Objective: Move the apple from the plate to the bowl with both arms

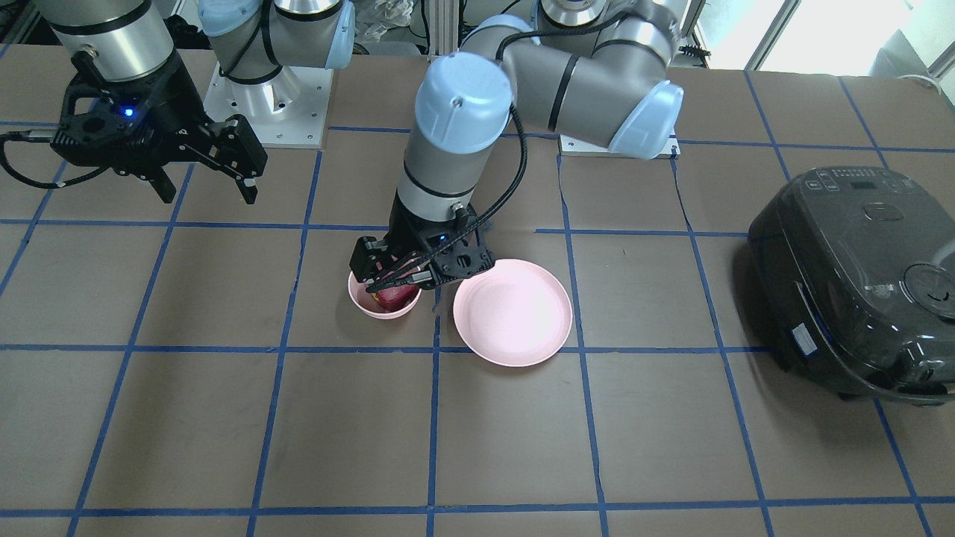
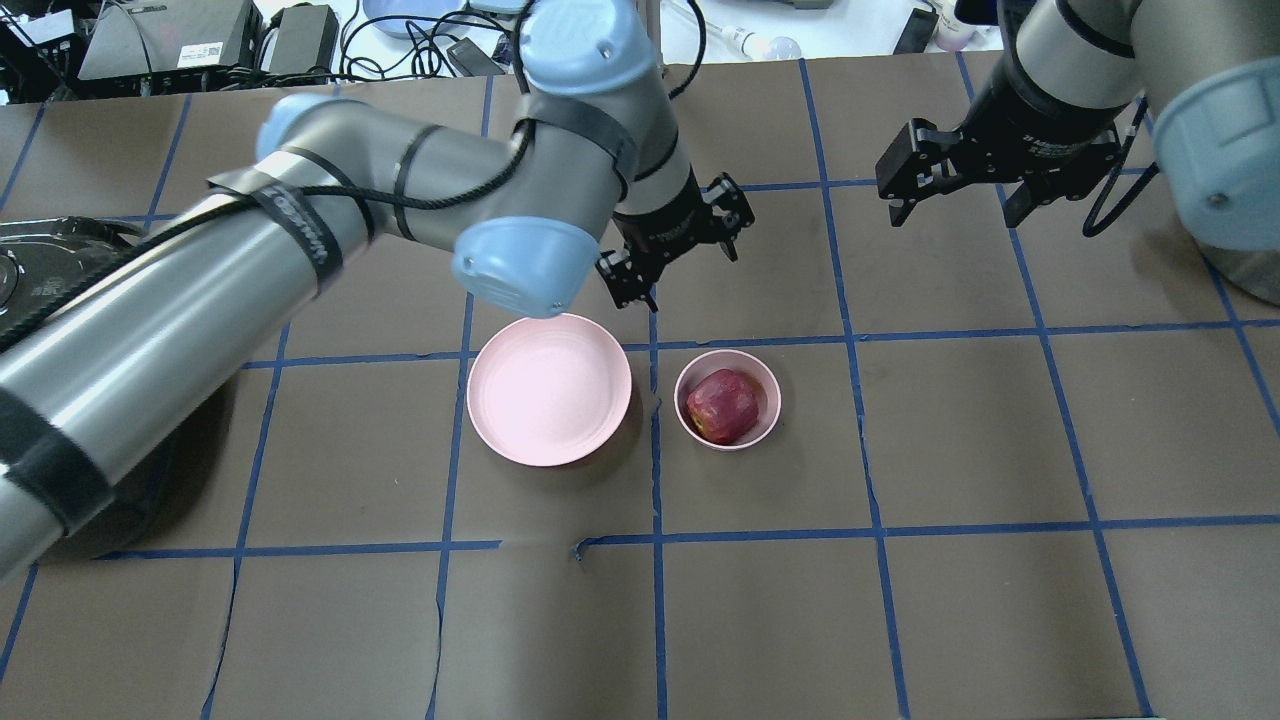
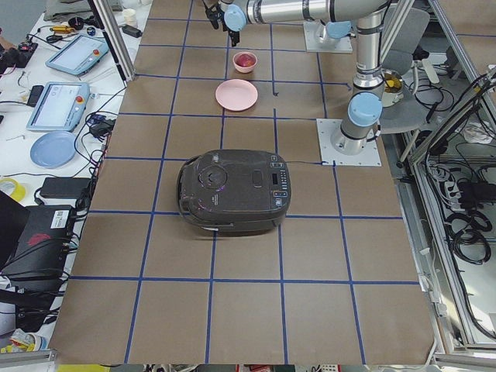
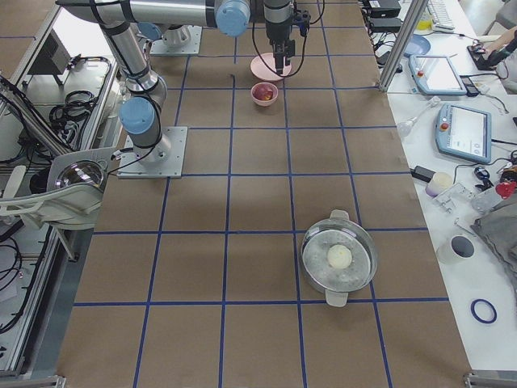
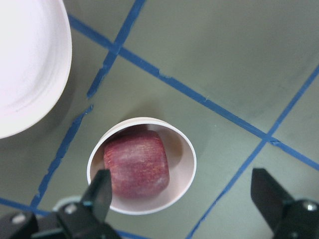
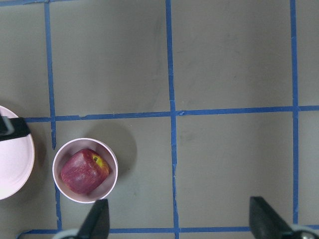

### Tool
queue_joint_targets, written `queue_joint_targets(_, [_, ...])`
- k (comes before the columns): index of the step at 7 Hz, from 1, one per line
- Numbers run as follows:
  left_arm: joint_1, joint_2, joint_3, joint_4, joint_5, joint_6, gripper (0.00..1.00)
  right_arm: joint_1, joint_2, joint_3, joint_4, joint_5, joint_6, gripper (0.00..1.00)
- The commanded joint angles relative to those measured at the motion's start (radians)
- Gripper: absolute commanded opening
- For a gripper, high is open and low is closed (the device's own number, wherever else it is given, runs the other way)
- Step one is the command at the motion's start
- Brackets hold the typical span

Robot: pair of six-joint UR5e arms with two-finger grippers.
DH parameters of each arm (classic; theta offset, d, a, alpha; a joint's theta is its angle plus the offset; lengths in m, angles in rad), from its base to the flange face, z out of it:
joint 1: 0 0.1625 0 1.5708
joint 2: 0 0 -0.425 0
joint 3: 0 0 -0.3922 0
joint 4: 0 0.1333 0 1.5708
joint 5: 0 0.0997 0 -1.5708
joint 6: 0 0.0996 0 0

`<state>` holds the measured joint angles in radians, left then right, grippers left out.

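1. A robotics lab: the left arm [image 3: 366,46] stands bolted to a metal mount [image 3: 329,151] on the table [image 3: 248,310].
2. Blue tape [image 2: 655,560] marks a grid across the brown table cover.
3. In the left side view, teach pendants [image 3: 56,106] lie on a side bench [image 3: 15,155] at upper left.
4. Cables [image 2: 400,35] crowd the overhead view's top edge.

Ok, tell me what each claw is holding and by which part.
Nothing is held. The left claw hangs open above the bowl, where the apple lies free; the right claw is open too.
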<state>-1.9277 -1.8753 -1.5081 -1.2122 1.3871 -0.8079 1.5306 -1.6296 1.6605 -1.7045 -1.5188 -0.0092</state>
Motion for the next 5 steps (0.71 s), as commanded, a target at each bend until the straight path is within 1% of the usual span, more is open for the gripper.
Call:
queue_joint_targets(1, [0.103,0.152,0.089,-0.319,0.062,0.292,1.00,0.005,0.002,-0.005,0.008,-0.003,0.000,1.00])
queue_joint_targets(2, [0.157,0.210,0.078,-0.389,0.082,0.449,1.00,0.000,0.002,-0.017,0.035,-0.009,0.000,1.00])
queue_joint_targets(3, [0.205,0.255,0.036,-0.432,0.088,0.642,1.00,0.000,0.001,-0.031,0.048,-0.011,0.001,1.00])
queue_joint_targets(4, [0.231,0.302,-0.019,-0.426,0.116,0.714,1.00,0.002,0.001,-0.031,0.060,-0.012,0.001,1.00])
queue_joint_targets(5, [0.240,0.338,-0.043,-0.420,0.265,0.728,1.00,-0.004,0.002,-0.031,0.062,-0.011,0.000,1.00])
